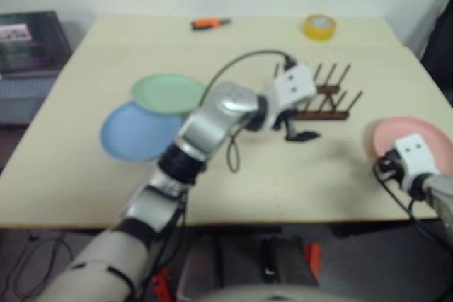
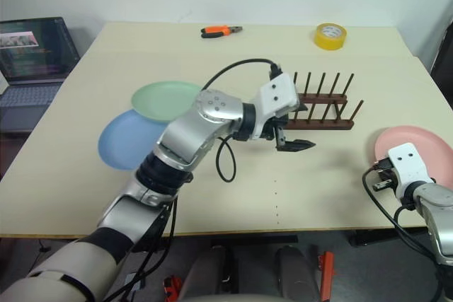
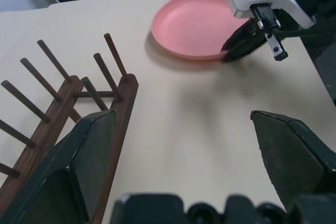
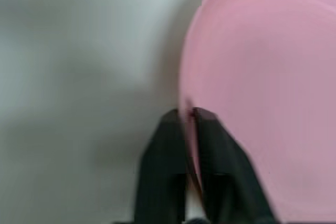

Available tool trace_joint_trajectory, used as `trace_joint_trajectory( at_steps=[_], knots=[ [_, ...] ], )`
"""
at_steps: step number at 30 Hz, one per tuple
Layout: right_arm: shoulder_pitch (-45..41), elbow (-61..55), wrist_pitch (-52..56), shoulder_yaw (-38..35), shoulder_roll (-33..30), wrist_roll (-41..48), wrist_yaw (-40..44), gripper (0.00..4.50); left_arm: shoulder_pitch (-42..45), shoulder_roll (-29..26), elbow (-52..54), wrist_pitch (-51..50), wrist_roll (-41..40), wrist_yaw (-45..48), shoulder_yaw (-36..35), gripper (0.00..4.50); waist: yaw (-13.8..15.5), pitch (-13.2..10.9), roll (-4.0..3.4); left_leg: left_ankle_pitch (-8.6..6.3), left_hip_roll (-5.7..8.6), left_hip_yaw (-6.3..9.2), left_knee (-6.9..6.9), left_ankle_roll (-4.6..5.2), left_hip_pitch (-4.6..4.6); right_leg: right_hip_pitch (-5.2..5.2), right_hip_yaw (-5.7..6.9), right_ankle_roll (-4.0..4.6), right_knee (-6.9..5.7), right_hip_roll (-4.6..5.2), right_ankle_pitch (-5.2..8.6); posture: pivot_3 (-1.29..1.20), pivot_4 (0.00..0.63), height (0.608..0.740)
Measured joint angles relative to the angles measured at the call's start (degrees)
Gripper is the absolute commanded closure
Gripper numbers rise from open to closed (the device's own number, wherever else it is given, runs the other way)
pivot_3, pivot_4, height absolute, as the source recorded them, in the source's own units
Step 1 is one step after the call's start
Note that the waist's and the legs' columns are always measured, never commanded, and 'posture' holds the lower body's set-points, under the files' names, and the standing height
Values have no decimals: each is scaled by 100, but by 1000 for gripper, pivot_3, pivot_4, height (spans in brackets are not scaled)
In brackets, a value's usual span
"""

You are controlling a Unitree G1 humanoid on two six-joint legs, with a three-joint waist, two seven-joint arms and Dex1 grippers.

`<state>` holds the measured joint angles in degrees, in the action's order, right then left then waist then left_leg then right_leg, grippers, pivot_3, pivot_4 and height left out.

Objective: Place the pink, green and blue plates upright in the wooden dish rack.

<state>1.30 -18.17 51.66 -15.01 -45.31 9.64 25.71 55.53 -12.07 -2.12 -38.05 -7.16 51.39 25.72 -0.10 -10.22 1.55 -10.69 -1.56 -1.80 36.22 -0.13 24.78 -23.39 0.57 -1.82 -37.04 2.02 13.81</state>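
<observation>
The pink plate (image 2: 416, 142) lies flat near the table's right edge. My right gripper (image 4: 189, 115) is shut on its near-left rim, one finger above and one below; the same grip appears from the left wrist (image 3: 237, 50). The green plate (image 2: 166, 99) lies at the left, overlapping the blue plate (image 2: 126, 141) in front of it. The wooden dish rack (image 2: 322, 108) stands empty right of centre. My left gripper (image 2: 294, 145) is open just in front of the rack's left end, pointing right, with nothing between its fingers.
A yellow tape roll (image 2: 330, 35) and orange-handled pliers (image 2: 221, 30) lie at the far edge. A laptop (image 2: 35, 47) sits off the table to the left. Bare tabletop (image 2: 340, 175) stretches between rack and pink plate.
</observation>
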Motion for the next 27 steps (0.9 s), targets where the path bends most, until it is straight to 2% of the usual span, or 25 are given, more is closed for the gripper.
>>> trace_joint_trajectory(
  at_steps=[7, 13, 19, 23, 27],
  knots=[
    [29, -447, 422, -324, -227, 85, 172, 4470, 11, -8, -86, 95, -1, 5, -25, 0, 11, 1, -2, 0, 0, -1, 1, 0, 1, 0, -2, -1, 0, 3, 0, 0, 150, 740],
    [-110, -1269, 1423, -934, -612, 301, 317, 4470, 35, 2, -280, 212, -53, 52, -158, 0, 5, 1, -11, 0, -2, -1, 2, 0, 0, -1, -3, 0, -4, 3, 0, 0, 150, 740],
    [-1304, -1792, 2241, -1527, -1164, 603, 468, 4470, 133, 117, -598, 269, -207, 98, -486, 0, 4, 0, -13, 0, 0, 3, 10, 0, 1, 1, 3, 1, -5, 0, -2, 0, 150, 740],
    [-2009, -1616, 2342, -1384, -1622, 804, 630, 4470, 267, 223, -766, 376, -207, 50, -605, 0, 8, -1, -15, 0, -1, -4, 7, 0, 3, -1, -3, 0, 3, 10, -1, 0, 150, 740],
    [-3129, -1084, 2072, -901, -2305, 970, 853, 4470, 253, 240, -778, 384, -202, 44, -641, 0, -9, -9, -27, -1, -2, -12, 3, 0, 4, -8, -11, -1, 4, 12, -2, 0, 150, 740]
  ],
)
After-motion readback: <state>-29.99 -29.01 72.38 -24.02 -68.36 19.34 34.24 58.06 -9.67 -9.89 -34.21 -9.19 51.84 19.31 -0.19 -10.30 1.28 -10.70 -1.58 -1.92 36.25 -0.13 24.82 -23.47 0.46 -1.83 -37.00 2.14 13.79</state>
